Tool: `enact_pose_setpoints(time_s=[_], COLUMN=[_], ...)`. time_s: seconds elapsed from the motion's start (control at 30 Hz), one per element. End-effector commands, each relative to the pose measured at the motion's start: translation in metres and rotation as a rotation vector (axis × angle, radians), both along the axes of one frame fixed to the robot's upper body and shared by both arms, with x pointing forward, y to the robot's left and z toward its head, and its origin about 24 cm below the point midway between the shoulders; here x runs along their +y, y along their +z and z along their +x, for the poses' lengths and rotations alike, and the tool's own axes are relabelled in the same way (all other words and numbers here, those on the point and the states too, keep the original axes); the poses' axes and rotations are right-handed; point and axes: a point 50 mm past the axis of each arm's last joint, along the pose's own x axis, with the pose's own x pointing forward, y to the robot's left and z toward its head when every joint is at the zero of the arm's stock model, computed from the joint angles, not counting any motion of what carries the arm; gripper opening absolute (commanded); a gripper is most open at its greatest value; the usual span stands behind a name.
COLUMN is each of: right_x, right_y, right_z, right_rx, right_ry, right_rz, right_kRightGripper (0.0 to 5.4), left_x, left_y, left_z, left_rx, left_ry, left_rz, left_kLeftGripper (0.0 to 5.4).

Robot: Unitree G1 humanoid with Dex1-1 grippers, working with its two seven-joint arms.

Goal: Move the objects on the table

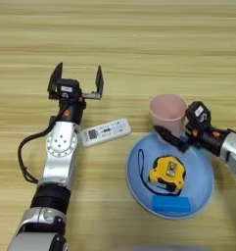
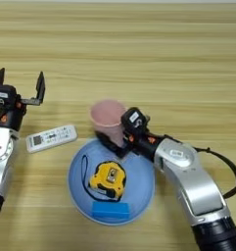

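The pink cup point(image 1: 167, 113) is pinched by the right gripper point(image 2: 118, 138) at the blue plate's point(image 1: 203, 193) rim; I'd say placing it comes next. The left gripper point(image 1: 76, 81) hovers with fingers spread to the left of the remote point(image 1: 106, 132).

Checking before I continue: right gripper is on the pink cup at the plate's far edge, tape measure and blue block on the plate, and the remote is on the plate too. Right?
Not quite. The remote lies on the table, left of the blue plate, as the left eye view shows. The rest holds: right gripper grips the pink cup; tape measure and blue block are on the plate.
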Motion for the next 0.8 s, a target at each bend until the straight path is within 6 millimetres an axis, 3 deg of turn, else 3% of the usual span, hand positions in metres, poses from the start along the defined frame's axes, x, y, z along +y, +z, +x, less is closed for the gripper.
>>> enact_pose_setpoints(time_s=[0.03,0.2,0.43,0.8], right_x=[-0.004,-0.007,-0.012,-0.019], right_y=[0.023,0.030,0.022,-0.022], right_z=[0.005,0.008,0.018,0.035], right_rx=[-0.099,-0.141,-0.158,-0.151], right_ry=[-0.044,-0.097,-0.242,-0.443], right_rz=[0.063,0.108,0.145,0.078], right_kRightGripper=[4.33,4.33,4.33,4.33], left_x=[-0.002,-0.002,-0.003,-0.004], left_y=[0.004,0.004,0.004,0.004], left_z=[0.001,0.001,0.001,0.001], left_rx=[-0.019,-0.019,-0.019,-0.019], left_ry=[-0.003,-0.004,-0.005,-0.005], left_rz=[0.010,0.012,0.015,0.014], left_kLeftGripper=[5.40,5.40,5.40,5.40])
